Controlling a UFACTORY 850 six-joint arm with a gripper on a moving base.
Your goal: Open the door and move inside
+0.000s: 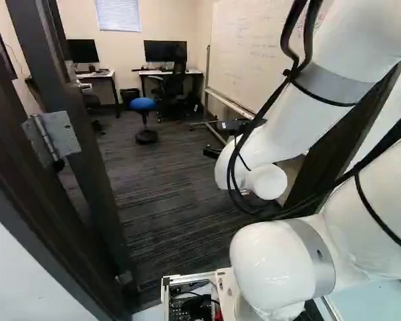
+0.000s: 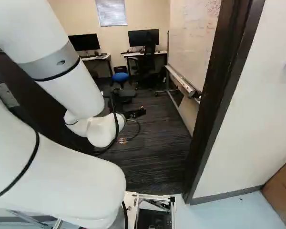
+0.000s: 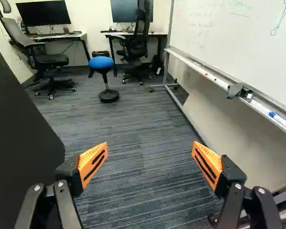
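Note:
The gripper (image 2: 135,113) reaches through the doorway at the end of the arm, over the carpet. In the wrist view the gripper (image 3: 150,160) has its orange pads wide apart, with nothing between them. The dark door (image 1: 90,167) stands swung inward at the left of the left base view, its metal hinge (image 1: 51,138) showing. A dark panel, seemingly the same door (image 3: 19,143), rises beside the gripper in the wrist view, not touching the fingers. No door handle can be made out clearly.
The dark right door post (image 2: 219,95) stands close to the base's right front. Inside are a whiteboard on a wheeled stand (image 3: 205,67), a blue stool (image 3: 101,63), office chairs (image 3: 47,59) and desks with monitors (image 3: 43,13). A brown box (image 2: 282,191) lies outside at the right.

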